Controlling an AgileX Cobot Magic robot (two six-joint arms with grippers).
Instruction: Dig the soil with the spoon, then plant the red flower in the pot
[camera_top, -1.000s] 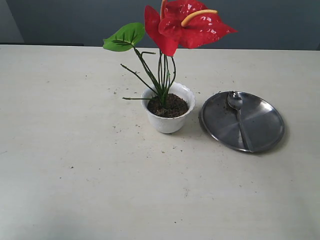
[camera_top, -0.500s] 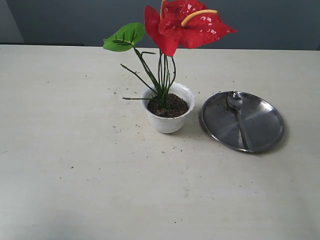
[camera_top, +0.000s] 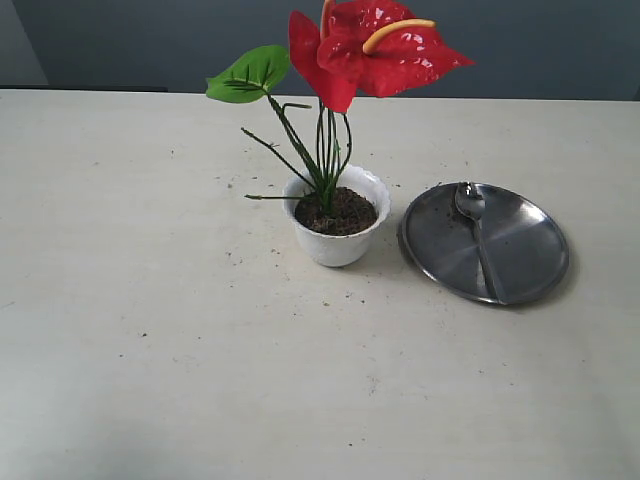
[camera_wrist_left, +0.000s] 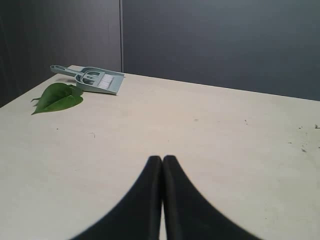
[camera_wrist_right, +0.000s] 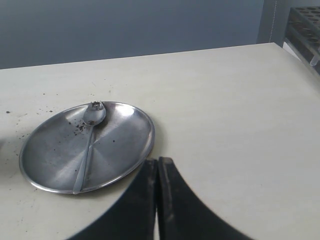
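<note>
state: red flower (camera_top: 372, 48) stands planted in pot (camera_top: 335, 247), spoon (camera_top: 470, 201) on plate (camera_top: 530, 245) | left pincer (camera_wrist_left: 162, 161) and right pincer (camera_wrist_right: 158, 163) both closed, empty | risk: top-heavy bloom may tip pot if nudged

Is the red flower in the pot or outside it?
In the pot, upright: the red flower has its stems sunk in the soil.
</note>
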